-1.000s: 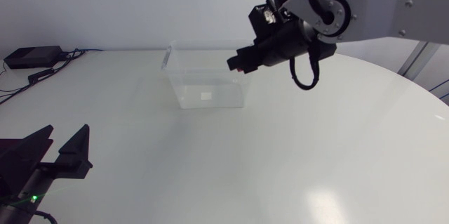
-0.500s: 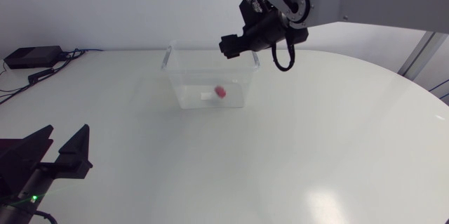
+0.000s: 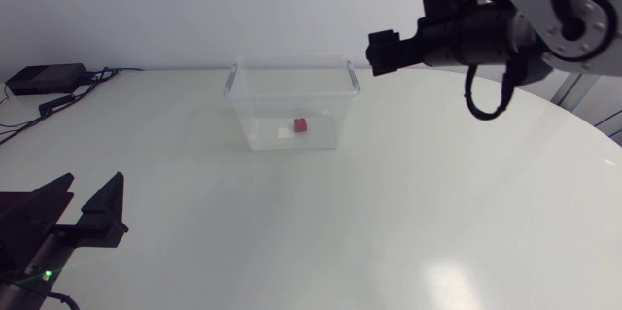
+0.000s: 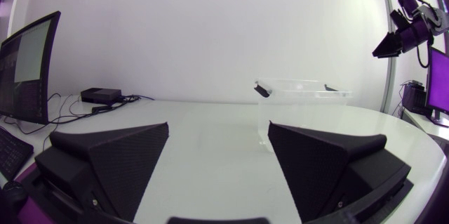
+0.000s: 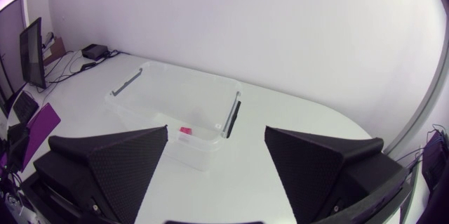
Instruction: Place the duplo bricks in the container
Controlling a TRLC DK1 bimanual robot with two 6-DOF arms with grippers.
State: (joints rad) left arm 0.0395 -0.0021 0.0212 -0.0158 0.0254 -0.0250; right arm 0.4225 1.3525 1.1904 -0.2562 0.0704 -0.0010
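A clear plastic container (image 3: 292, 106) stands at the back middle of the table, and a small red duplo brick (image 3: 300, 125) lies on its floor. In the right wrist view the same container (image 5: 175, 108) is ahead of and below the fingers, with the red brick (image 5: 184, 132) inside near its closer wall. My right gripper (image 3: 384, 52) hangs high, to the right of the container, open and empty. At the front left corner my left gripper (image 3: 86, 211) rests low over the table, open, nothing between its fingers. The left wrist view shows the container (image 4: 303, 104) far ahead.
A black box (image 3: 44, 79) with cables (image 3: 58, 104) sits at the table's back left edge. Bare white tabletop (image 3: 321, 223) spreads between the container and the front edge.
My right gripper opened over the container and the red brick dropped inside. The right arm then swung up and away to the right. The left arm kept still.
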